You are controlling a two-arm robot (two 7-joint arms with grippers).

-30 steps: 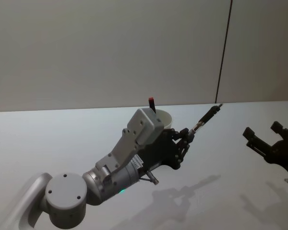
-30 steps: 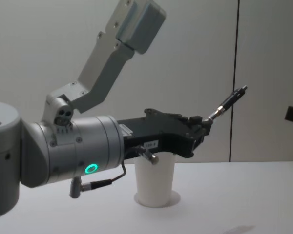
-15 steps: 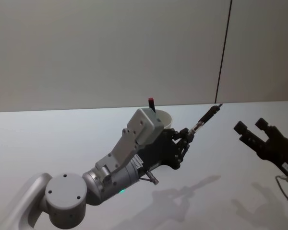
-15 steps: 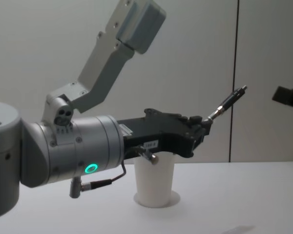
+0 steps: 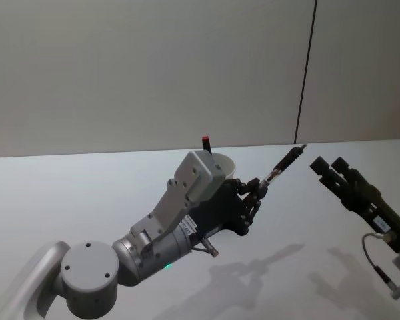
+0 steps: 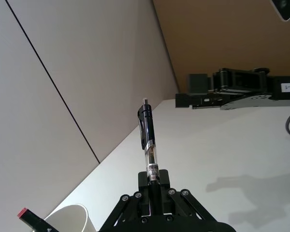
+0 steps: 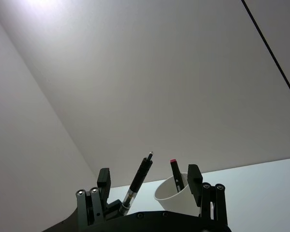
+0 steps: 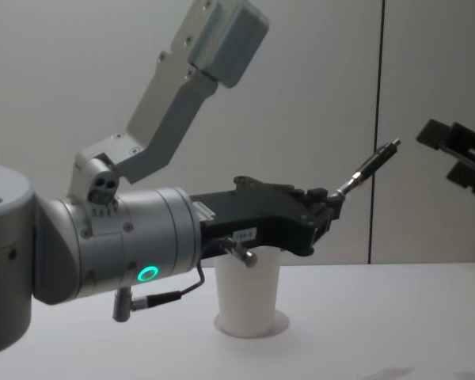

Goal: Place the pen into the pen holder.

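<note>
Pen point(image 6: 148, 140), barrel label point(image 6: 152, 170) unreadable, in left gripper point(image 6: 153, 184) near pen holder point(image 8: 247, 297)

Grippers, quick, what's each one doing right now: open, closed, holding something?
Left gripper: closed on the pen, held up in the air.
Right gripper: open, empty, in the air to the right of the pen, not touching it.

A plain, pale grey wall point(image 5: 153, 73) is seen behind the work area, divided into 2 panels by 1 thin dark vertical seam point(image 5: 305, 73). A white table point(image 5: 67, 200) is met by the wall along a straight edge. Soft grey shadows point(image 5: 253, 273) are cast on the tabletop toward the near side. In the left wrist view, a tan surface point(image 6: 222, 34) is shown beside the pale wall.
</note>
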